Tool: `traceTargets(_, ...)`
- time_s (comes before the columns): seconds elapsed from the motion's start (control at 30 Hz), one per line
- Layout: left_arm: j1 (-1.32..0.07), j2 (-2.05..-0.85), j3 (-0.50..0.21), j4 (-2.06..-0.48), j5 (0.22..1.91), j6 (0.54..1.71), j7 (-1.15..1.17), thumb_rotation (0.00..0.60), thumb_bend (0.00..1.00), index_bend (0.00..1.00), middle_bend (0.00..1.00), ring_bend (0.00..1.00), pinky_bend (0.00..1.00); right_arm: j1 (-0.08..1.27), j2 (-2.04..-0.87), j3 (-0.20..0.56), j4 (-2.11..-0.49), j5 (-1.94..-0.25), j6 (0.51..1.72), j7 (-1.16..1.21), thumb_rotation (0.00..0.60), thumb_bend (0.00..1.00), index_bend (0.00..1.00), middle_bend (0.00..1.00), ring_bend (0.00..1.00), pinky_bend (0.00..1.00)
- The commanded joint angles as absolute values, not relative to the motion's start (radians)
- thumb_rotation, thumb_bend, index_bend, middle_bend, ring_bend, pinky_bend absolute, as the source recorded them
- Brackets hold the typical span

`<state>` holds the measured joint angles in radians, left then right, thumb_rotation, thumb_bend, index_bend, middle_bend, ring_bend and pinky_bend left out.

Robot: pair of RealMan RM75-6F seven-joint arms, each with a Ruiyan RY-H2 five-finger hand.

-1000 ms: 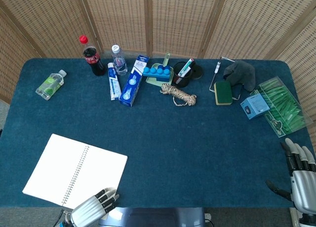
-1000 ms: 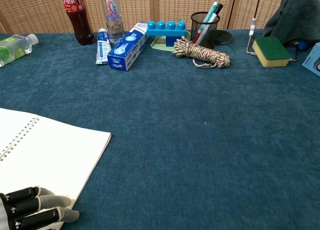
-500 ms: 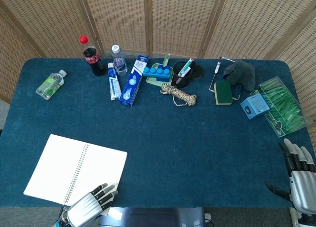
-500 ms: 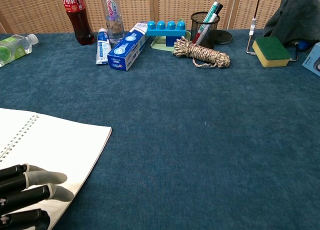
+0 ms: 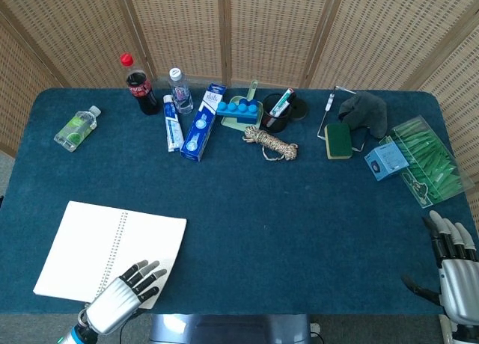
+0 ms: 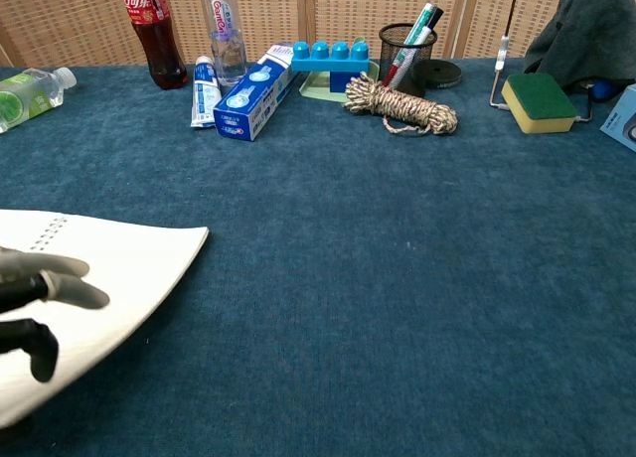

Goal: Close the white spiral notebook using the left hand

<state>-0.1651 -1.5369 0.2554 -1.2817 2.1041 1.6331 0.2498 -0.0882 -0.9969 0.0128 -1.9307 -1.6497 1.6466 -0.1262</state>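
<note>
The white spiral notebook point(image 5: 82, 243) lies open at the table's front left, its wire spine running front to back. My left hand point(image 5: 123, 295) is at the front corner of the right page, fingers spread against the paper. In the chest view the right page point(image 6: 129, 268) is lifted and bowed off the cloth, with my left hand's fingers point(image 6: 50, 290) in front of it. Whether the thumb is under the page is hidden. My right hand point(image 5: 455, 265) hangs off the front right corner, fingers straight and apart, holding nothing.
Along the back stand a cola bottle point(image 5: 138, 84), a water bottle point(image 5: 179, 90), a toothpaste box point(image 5: 202, 122), a pen cup point(image 5: 277, 112), a rope coil point(image 5: 270, 143) and a sponge point(image 5: 338, 140). A green bottle point(image 5: 76, 127) lies at the far left and a green packet point(image 5: 428, 161) at the right edge.
My left hand has risen at the right page's front corner. The page's free edge has risen and shifted left.
</note>
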Motion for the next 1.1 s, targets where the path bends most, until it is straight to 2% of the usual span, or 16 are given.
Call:
traceTargets(0.03, -0.160, -1.518, 0.247, -1.293, 2.092, 1.647, 0.246, 0.600, 0.21, 0.50, 0.28, 0.20, 0.26, -0.088, -0.997, 0.012, -1.931, -1.650, 1.646, -0.126, 0.600, 0.00, 0.00, 0.00, 0.00, 0.00)
traceTargets(0.17, -0.144, -1.472, 0.233, -1.303, 2.066, 1.685, 0.234, 0.600, 0.21, 0.47, 0.25, 0.18, 0.26, -0.088, -0.997, 0.010, -1.933, -1.652, 1.645, -0.128, 0.600, 0.00, 0.00, 0.00, 0.00, 0.00)
traceTargets(0.4, -0.121, -1.434, 0.210, -1.300, 2.034, 1.731, 0.210, 0.600, 0.21, 0.37, 0.12, 0.11, 0.23, -0.089, -0.998, 0.008, -1.934, -1.654, 1.642, -0.130, 0.600, 0.00, 0.00, 0.00, 0.00, 0.00)
traceTargets(0.67, -0.107, -1.410, 0.180, -1.297, 1.989, 1.742, 0.194, 0.600, 0.21, 0.29, 0.01, 0.05, 0.21, -0.089, -0.995, 0.006, -1.935, -1.655, 1.643, -0.124, 0.600, 0.00, 0.00, 0.00, 0.00, 0.00)
traceTargets(0.9, -0.096, -1.392, 0.154, -1.290, 1.956, 1.757, 0.174, 0.600, 0.21, 0.27, 0.00, 0.03, 0.20, -0.089, -0.991, 0.007, -1.936, -1.653, 1.642, -0.117, 0.600, 0.00, 0.00, 0.00, 0.00, 0.00)
traceTargets(1.1, -0.087, -1.376, 0.106, -1.284, 1.899, 1.789, 0.129, 0.600, 0.21, 0.26, 0.00, 0.02, 0.20, -0.088, -0.991, 0.004, -1.938, -1.656, 1.638, -0.116, 0.600, 0.00, 0.00, 0.00, 0.00, 0.00)
